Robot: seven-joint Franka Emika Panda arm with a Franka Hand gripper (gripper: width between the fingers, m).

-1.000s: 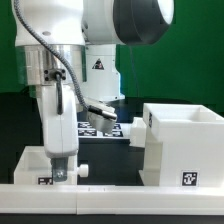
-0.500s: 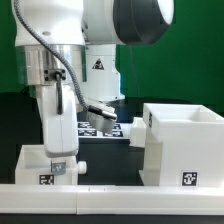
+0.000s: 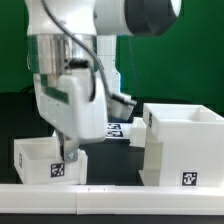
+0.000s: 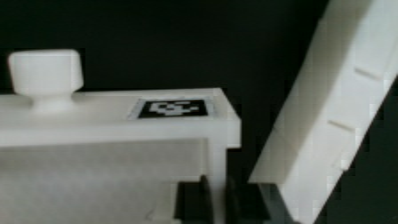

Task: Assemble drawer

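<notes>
Gripping the tray by one wall, the gripper hangs low over the table on the exterior view's left. In the wrist view the two dark fingers stand on either side of the wall's edge with almost no gap, so the jaws are judged to be clamped on that wall and not released.

Position of parts:
- Tray: on the exterior view's left, just behind the bar. Whether it rests on the table or is lifted clear cannot be told.
- Knob: sticking out sideways from the tray, at the end near the fingers. A tag lies on the rim between them.
- Box: on the exterior view's right, apart from the tray, with bare dark table between the two.
- Slotted panel: tilted, close beside the gripped wall in the wrist view. Which part it belongs to cannot be told.

Governing relation: the box lies toward the exterior view's right of the gripper, so the tray must travel that way along the bar to reach it. The tray looks turned slightly out of line with the box face. It will probably need squaring before entry, with the knob end trailing.
</notes>
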